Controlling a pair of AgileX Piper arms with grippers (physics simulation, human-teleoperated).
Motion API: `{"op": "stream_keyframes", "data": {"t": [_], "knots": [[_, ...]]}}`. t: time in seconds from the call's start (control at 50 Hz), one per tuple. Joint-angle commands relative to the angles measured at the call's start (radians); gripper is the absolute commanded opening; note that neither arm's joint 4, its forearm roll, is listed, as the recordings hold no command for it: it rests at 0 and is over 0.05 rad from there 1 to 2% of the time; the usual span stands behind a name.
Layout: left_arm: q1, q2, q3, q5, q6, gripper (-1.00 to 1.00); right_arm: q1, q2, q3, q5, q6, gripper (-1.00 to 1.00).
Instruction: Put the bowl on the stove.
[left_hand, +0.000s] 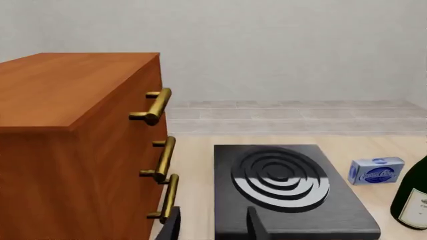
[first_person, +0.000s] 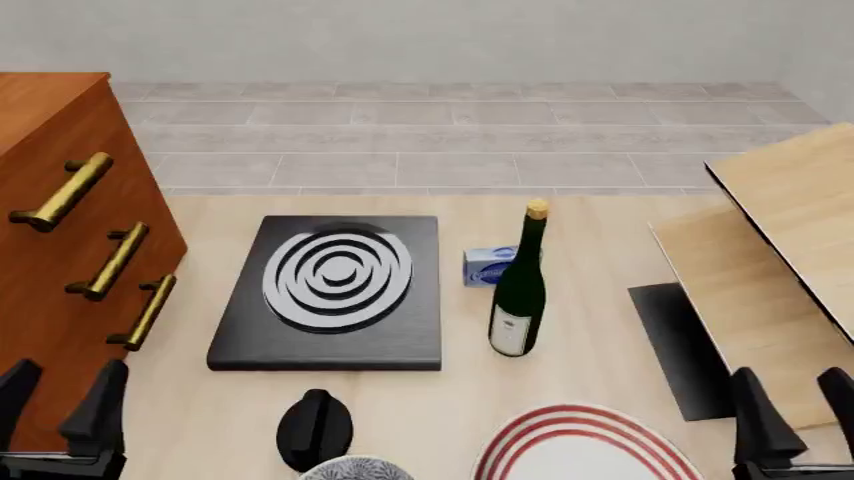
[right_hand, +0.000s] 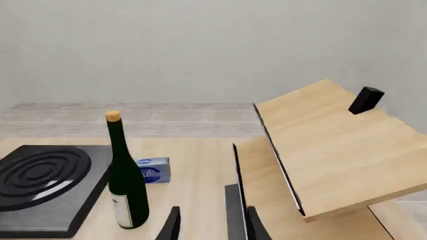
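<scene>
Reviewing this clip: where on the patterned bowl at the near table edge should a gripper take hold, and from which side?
Only a sliver of the floral-patterned bowl with its pale rim shows in the front view. A rim pinch from above seems best, one finger inside, probably by the left gripper, avoiding the small black knob-like object beside it.

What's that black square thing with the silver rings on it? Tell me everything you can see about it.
That is the stove, a flat black square slab with slightly rounded edges, lying flat on the pale wooden table. Silver-grey concentric rings, forming a burner, sit in its centre, and nothing rests on them. It lies to the right of the wooden drawer cabinet, with the wine bottle and a small blue box to its right. Nothing touches it but the table. A small black knob-like object sits nearer the camera.
</scene>
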Motion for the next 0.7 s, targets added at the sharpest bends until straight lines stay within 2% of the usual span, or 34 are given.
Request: {"op": "stream_keyframes", "data": {"t": [0.02,0.14,0.16,0.18,0.22,0.26,0.3,0.36,0.38,0.42,0.48,0.5,0.52,0.54,0.56,0.64,0.7], "knots": [[-0.004,-0.093,-0.007,0.097,0.017,1.00,0.000,0.004,-0.003,0.000,0.001,1.00],[-0.005,-0.091,-0.004,0.098,0.024,1.00,0.000,0.004,-0.003,0.000,0.000,1.00],[0.004,-0.093,-0.002,0.090,0.046,1.00,0.000,0.005,-0.002,-0.002,0.001,1.00],[0.001,-0.079,-0.002,0.096,0.016,1.00,0.000,0.005,-0.002,-0.002,0.000,1.00],[0.009,-0.091,-0.002,0.096,0.037,1.00,0.000,0.005,-0.002,-0.003,0.001,1.00],[0.000,-0.083,-0.003,0.108,0.015,1.00,0.000,0.004,-0.003,0.000,0.000,1.00],[0.002,-0.094,-0.004,0.108,0.042,1.00,0.000,0.002,-0.004,0.002,0.000,1.00],[0.002,-0.092,-0.013,0.135,0.030,1.00,0.000,0.003,-0.002,0.001,0.001,1.00],[0.000,-0.074,-0.021,0.157,0.043,1.00,0.000,0.003,-0.001,-0.001,0.000,1.00],[0.001,-0.090,-0.057,0.203,0.014,1.00,0.000,0.002,-0.003,0.003,0.001,1.00],[-0.080,-0.094,-0.107,0.290,-0.003,1.00,0.000,0.004,-0.002,0.000,0.001,1.00],[-0.066,-0.095,-0.142,0.308,0.013,1.00,0.000,0.004,-0.001,-0.002,0.000,1.00],[-0.095,-0.095,-0.170,0.325,0.030,1.00,0.000,0.003,-0.002,-0.001,0.000,1.00],[-0.118,-0.094,-0.182,0.356,0.016,1.00,0.000,0.003,-0.002,0.001,0.000,1.00],[-0.081,-0.095,-0.224,0.447,-0.035,1.00,0.001,0.003,-0.004,0.002,0.000,1.00],[-0.139,-0.095,-0.302,0.536,0.012,1.00,0.001,0.003,-0.003,0.000,0.000,1.00],[-0.191,-0.095,-0.354,0.628,0.011,1.00,0.001,0.004,-0.002,-0.001,0.000,1.00]]}}
